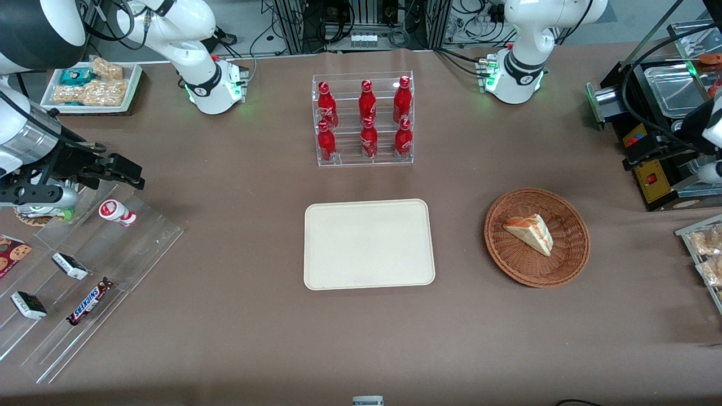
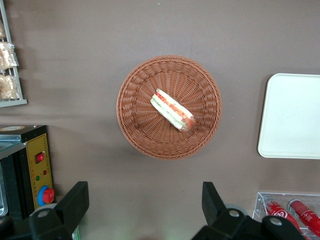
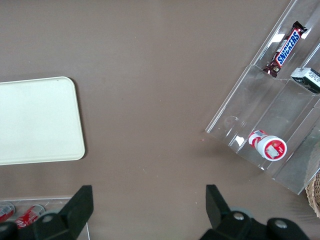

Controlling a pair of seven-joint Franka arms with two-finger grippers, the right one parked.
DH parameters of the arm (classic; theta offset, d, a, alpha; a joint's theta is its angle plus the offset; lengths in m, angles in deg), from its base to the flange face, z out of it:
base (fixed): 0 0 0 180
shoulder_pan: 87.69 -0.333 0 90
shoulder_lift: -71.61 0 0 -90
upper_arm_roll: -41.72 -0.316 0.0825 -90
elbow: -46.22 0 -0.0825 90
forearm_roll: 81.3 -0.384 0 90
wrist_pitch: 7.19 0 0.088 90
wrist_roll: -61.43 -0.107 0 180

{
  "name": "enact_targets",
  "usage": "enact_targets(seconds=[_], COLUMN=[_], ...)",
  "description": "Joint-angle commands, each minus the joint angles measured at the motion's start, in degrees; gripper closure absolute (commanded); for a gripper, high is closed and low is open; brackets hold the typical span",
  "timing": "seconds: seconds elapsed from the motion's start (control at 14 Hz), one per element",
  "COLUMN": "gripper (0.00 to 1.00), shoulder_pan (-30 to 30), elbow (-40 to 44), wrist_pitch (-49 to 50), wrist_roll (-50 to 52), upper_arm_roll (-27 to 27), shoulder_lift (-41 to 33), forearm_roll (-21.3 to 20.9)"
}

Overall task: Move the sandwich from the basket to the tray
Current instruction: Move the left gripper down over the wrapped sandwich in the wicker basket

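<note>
— So, where do we see the sandwich (image 2: pixel 172 109)?
— Lying in the basket (image 2: pixel 135 105), beside the bare tray (image 1: pixel 369 244) on the table (image 1: pixel 242 316).
— And our gripper (image 2: pixel 145 210)?
— High above the basket, fingers (image 2: pixel 75 200) spread apart, holding nothing.

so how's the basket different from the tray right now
The basket is round, woven and reddish-brown; the tray is a flat cream rectangle with rounded corners. The basket holds the sandwich; the tray holds nothing. The basket lies toward the working arm's end, and the open gripper is above the table beside it, not by the tray. Both rest flat on the brown table.
</note>
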Motion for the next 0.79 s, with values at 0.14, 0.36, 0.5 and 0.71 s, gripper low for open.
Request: enact_targets(seconds=[0.14, 0.36, 0.5, 0.71], gripper=[0.00, 0.00, 0.00, 0.00], shoulder_pan=[0.05, 1.54, 2.42, 3.92], elbow=[-1.79, -13.45, -22.60, -30.01], wrist_pitch=[-0.26, -11.20, -22.71, -37.84], wrist_roll=[3.62, 12.04, 24.84, 49.35], upper_arm_roll=[0.60, 1.04, 1.91, 3.49], shoulder_lift=[0.91, 2.58, 2.23, 5.65], forearm_roll=[-0.90, -1.08, -1.08, -1.08])
